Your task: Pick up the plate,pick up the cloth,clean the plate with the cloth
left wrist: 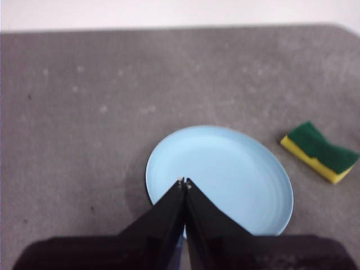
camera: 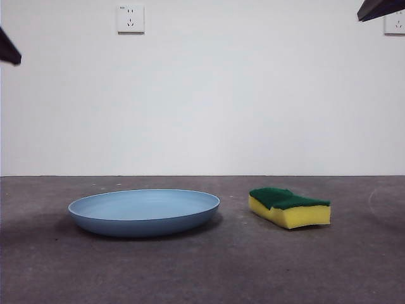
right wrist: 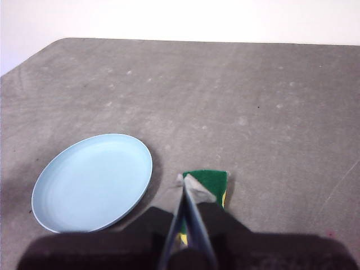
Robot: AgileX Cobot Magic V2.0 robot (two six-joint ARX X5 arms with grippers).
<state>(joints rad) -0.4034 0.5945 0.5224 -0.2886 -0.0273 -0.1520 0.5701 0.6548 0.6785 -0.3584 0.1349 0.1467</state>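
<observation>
On the grey, speckled desk (camera: 202, 266) we see the round, shallow light-blue matte plate (camera: 144, 211) lying flat, and well apart from it the small yellow foam sponge with a dark green scouring top (camera: 291, 206), neither of them touched. Our left tool (left wrist: 184, 183) hangs high to the left of the plate with its two black jaws clenched on nothing. Our right tool (right wrist: 188, 181) hovers high to the right of the sponge, jaws likewise pressed together and empty. In the front view both arms show only as dark tips at the top corners, before a white wall with sockets (camera: 130, 19).
</observation>
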